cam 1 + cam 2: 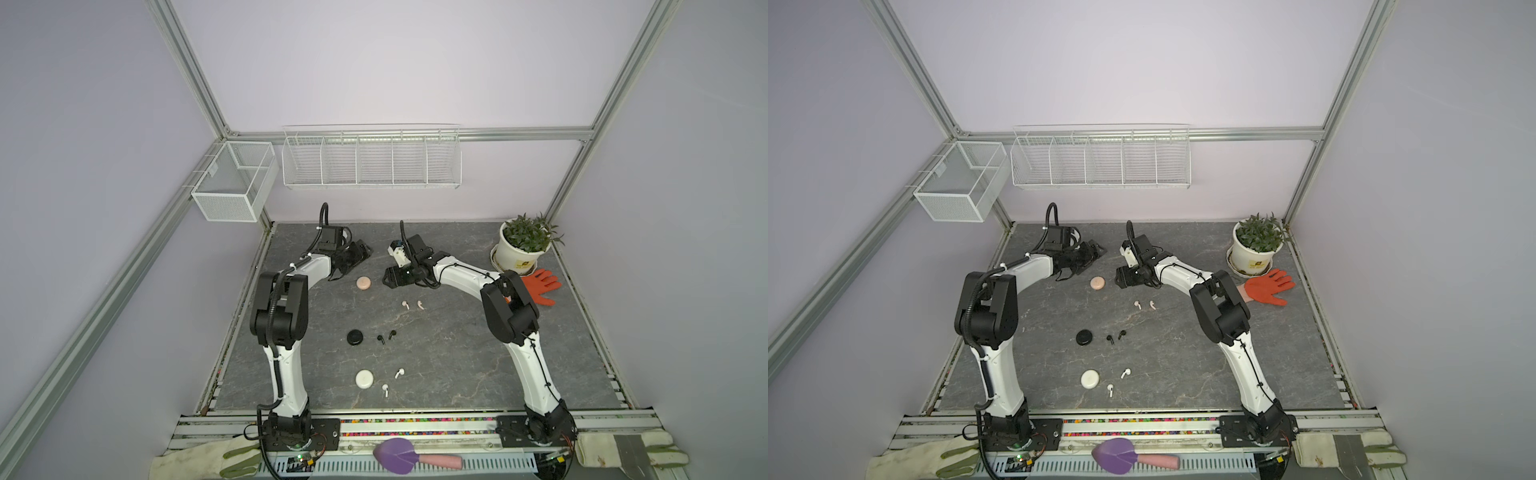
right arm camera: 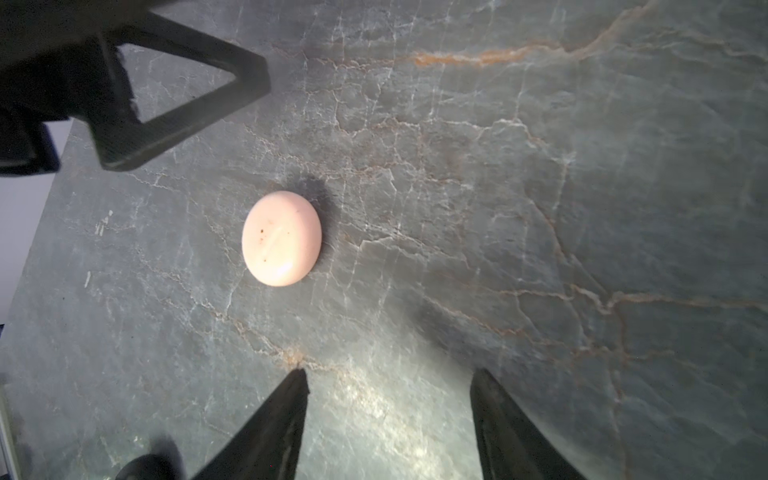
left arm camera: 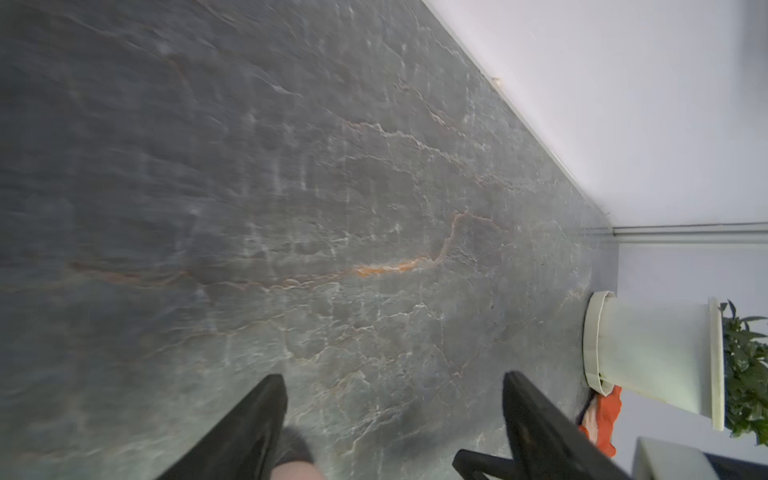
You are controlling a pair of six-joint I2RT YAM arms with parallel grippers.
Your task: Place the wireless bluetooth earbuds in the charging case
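Your left gripper (image 1: 360, 252) hangs close to the far edge of the table (image 1: 457, 357), left of centre, jaws apart and empty. Just beside it, toward the near edge, sits the pink case (image 1: 364, 283), a smooth rounded puck that looks shut. It lies between your two grippers. To its right, the right gripper (image 1: 388, 279) is likewise spread and holds nothing, and its jaws face the case across a short gap.

I judge the next move turns on that facing: the right gripper is lined up, while the left one points away along the far edge. From the right wrist the case reads as slightly oval, long axis roughly along the approach. It sits to one side of the jaws' midline, so you would need a sideways shift before closing.

Further right and nearer you lie the pink earbuds (image 1: 406, 304), apart from each other, stems trailing roughly toward the near edge. The right arm is nearer them.

The right wrist view shows the pink case (image 2: 281, 238) ahead of the right gripper (image 2: 390, 372), with one of the left gripper's fingers (image 2: 187, 116) beyond. The left wrist view shows the left gripper (image 3: 392, 376) over bare stone with the plant pot (image 3: 648, 353) ahead, and part of the pink case at the bottom edge. Only the top views show the black case (image 1: 355, 337) with the black earbuds (image 1: 381, 338) and the white case (image 1: 365, 379) with the white earbuds (image 1: 399, 372), toward the near edge
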